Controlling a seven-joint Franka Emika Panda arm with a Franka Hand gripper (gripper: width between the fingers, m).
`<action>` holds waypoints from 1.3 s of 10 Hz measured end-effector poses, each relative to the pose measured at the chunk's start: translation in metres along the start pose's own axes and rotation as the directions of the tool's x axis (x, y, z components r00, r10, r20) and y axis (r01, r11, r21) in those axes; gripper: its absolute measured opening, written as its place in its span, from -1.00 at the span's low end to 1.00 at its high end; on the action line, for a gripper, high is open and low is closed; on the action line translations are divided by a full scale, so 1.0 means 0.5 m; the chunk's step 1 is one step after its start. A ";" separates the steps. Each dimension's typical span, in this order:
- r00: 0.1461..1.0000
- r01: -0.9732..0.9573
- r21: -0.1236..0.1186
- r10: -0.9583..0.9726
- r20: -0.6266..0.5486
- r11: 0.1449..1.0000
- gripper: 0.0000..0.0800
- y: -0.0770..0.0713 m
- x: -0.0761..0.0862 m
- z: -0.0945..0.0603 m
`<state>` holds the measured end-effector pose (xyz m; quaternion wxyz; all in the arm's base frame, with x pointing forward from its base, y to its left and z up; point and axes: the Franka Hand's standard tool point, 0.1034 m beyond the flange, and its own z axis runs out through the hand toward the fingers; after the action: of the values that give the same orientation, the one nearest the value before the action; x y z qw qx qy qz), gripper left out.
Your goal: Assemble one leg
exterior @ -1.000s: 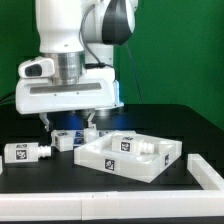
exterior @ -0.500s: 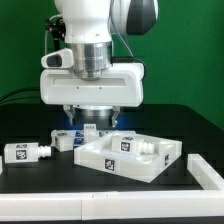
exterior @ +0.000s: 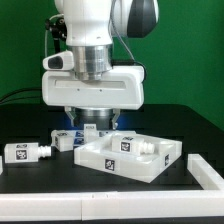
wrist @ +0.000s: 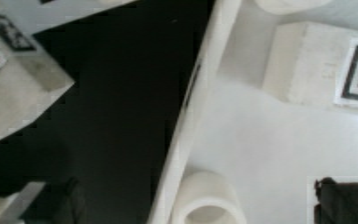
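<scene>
My gripper (exterior: 93,124) hangs low over the back left corner of the wide white rimmed panel (exterior: 105,160). It is open and holds nothing. In the wrist view the gripper (wrist: 186,204) has its two dark fingers far apart, one over the black table, one over the panel; the panel's rim (wrist: 197,110) and a round white post (wrist: 204,200) lie between them. One tagged white leg (exterior: 149,148) lies inside the panel and shows in the wrist view (wrist: 329,62). Another leg (exterior: 67,140) lies on the table just left of the panel, and also shows in the wrist view (wrist: 16,75).
A third tagged leg (exterior: 27,152) lies at the exterior view's left on the black table. A white raised edge (exterior: 206,172) shows at the lower right. A green wall stands behind the arm.
The arm moved toward the exterior view's right and turned its wrist early in the second; since half a second ago it has sunk slightly. No part has moved.
</scene>
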<state>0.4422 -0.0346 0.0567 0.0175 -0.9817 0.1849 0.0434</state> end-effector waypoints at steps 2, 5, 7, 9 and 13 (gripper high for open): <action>0.997 -0.073 0.002 0.073 0.005 0.997 0.62 -0.010 0.018 0.032; 0.997 -0.080 -0.009 0.079 -0.019 0.997 0.62 -0.012 0.012 0.090; 0.997 -0.077 -0.012 0.077 -0.015 0.997 0.62 -0.021 0.004 0.096; 0.997 -0.074 -0.012 0.074 -0.016 0.997 -0.01 -0.021 0.004 0.096; 0.997 -0.071 -0.011 0.071 -0.018 0.997 -0.78 -0.022 0.007 0.094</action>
<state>0.4455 -0.0232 0.0096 0.0087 -0.9749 0.2195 0.0364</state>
